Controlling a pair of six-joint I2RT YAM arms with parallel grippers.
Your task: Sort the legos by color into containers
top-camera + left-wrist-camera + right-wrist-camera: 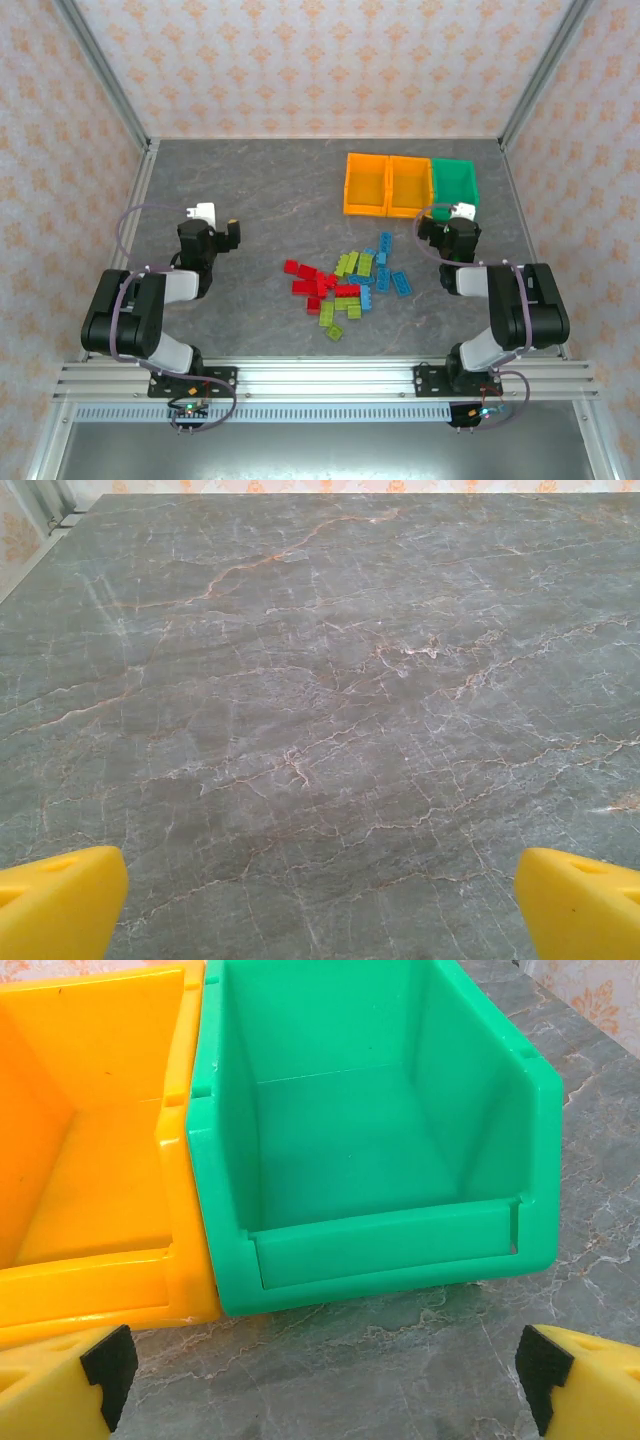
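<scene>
Three containers (pixel 409 208) touching in a row near the table's (pixel 260 190) far right corner, legos (pixel 345 285) clustered on the table before them toward the middle, right gripper (pixel 447 213) just before the rightmost container (pixel 385 1260), left gripper (pixel 213 225) over the left side.

Colour and pattern key
Bricks (pixel 347 290): red, lime green, blue. Two orange bins (pixel 366 208), one green bin (pixel 458 180). Tabletop (pixel 250 190): grey, pale marble veining. Walls (pixel 300 60): peach floral print.

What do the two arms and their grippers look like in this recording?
The left arm and right arm are black with light-grey sections and looping purplish cables. The left gripper and right gripper have blocky yellow fingers; the right's carry black pads.
</scene>
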